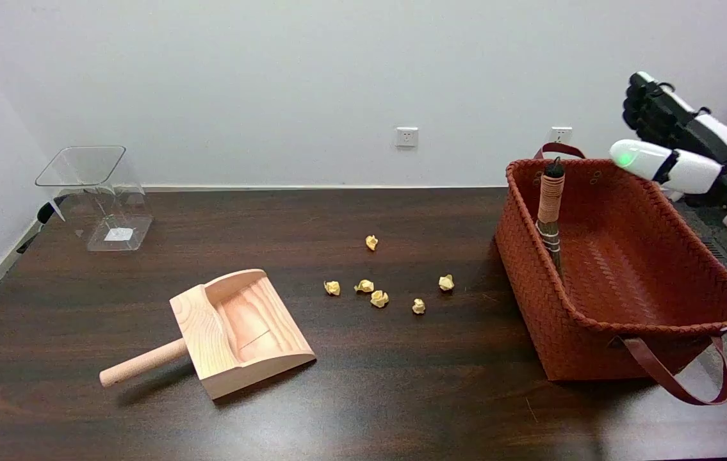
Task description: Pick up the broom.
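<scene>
The broom [550, 211] is standing inside the woven basket [626, 333], leaning against its left wall, with the wrapped handle end pointing up and slightly away and the bristle end hidden low in the basket; its long axis is running near upright. The right hand [670, 121] is hovering in the air beyond the basket's far right corner, holding nothing, fingers open and extended. A sound grasp is calling for descent over the rim and closure around the wrapped handle, clear of the wall.
</scene>
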You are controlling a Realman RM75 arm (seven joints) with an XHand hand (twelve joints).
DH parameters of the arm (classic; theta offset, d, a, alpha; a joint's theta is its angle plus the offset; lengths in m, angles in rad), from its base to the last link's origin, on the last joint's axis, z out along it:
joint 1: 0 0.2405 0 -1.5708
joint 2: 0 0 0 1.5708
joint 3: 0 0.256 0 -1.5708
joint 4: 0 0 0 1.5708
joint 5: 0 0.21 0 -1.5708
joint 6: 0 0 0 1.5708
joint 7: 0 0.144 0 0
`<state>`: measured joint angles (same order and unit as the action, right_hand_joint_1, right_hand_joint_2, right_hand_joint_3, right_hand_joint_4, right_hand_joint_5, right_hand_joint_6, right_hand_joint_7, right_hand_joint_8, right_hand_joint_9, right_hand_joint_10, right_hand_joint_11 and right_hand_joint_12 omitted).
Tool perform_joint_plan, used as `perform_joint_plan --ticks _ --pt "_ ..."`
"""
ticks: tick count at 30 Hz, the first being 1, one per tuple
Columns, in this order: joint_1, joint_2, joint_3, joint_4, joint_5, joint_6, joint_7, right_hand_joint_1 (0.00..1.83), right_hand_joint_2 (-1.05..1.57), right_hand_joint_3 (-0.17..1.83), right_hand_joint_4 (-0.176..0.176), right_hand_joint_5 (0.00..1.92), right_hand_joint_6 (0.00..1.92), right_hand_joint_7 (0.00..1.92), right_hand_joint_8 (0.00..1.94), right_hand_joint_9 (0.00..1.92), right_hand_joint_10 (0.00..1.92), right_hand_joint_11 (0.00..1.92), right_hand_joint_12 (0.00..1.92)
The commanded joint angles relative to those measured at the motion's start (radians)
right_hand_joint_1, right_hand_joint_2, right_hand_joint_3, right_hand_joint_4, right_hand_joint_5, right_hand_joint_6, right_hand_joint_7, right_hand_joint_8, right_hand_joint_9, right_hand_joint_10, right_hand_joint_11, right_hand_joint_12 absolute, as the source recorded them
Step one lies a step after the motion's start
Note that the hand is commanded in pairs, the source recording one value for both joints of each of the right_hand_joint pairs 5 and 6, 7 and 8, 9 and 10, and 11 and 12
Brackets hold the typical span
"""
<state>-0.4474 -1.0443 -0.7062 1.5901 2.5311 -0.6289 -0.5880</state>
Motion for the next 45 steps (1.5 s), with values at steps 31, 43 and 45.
perform_joint_plan --ticks 31,43,45 --pt "0.007 -0.009 -0.271 -0.037 -0.143 0.066 -0.034 0.77 0.64 0.33 0.0 0.0 0.0 0.0 0.0 0.0 0.0 0.0 0.0" --pt "0.061 0.001 -0.345 -0.107 -0.048 0.062 -0.097 0.76 0.65 0.32 0.0 0.0 0.0 0.0 0.0 0.0 0.0 0.0 0.0" --pt "0.074 0.004 -0.359 -0.119 -0.033 0.061 -0.112 0.76 0.65 0.32 0.0 0.0 0.0 0.0 0.0 0.0 0.0 0.0 0.0"
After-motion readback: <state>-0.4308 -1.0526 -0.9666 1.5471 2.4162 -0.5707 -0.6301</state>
